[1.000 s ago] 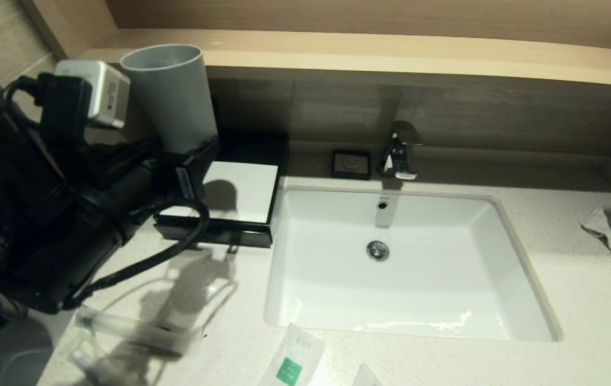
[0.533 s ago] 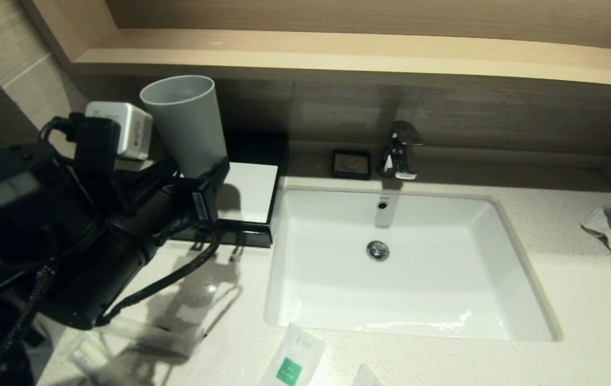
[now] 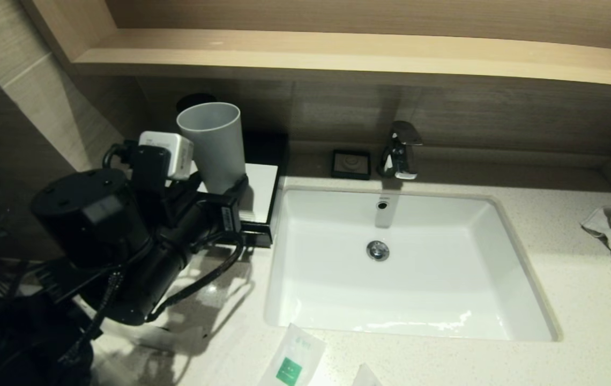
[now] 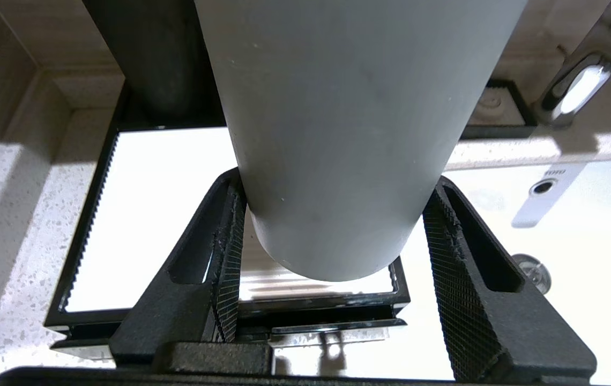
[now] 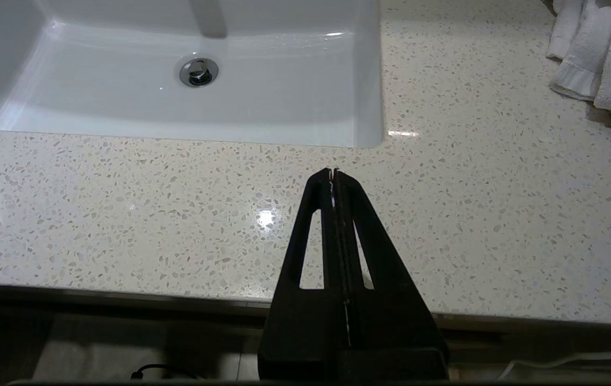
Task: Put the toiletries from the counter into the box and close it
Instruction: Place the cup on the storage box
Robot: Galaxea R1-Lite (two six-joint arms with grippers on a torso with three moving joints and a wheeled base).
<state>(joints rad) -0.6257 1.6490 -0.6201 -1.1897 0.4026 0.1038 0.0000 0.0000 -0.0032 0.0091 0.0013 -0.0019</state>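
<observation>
left jaws clamped on grey cup (image 4: 337,134) above box (image 4: 139,214) | right jaws pressed together over table (image 5: 445,214) edge | green-label packet (image 3: 292,362) near basin (image 3: 418,300)

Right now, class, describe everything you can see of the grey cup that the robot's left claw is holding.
The grey cup is a tall, plain tumbler of matte, plastic-looking material, wider at its open rim than at its rounded base. It stands nearly upright, leaning slightly, and looks empty. The left claw grips it low on the body, its two textured black fingers pressed against opposite sides. It hangs above the white top panel of the black box, left of the basin; the wrist view shows its base clear of the panel.
</observation>
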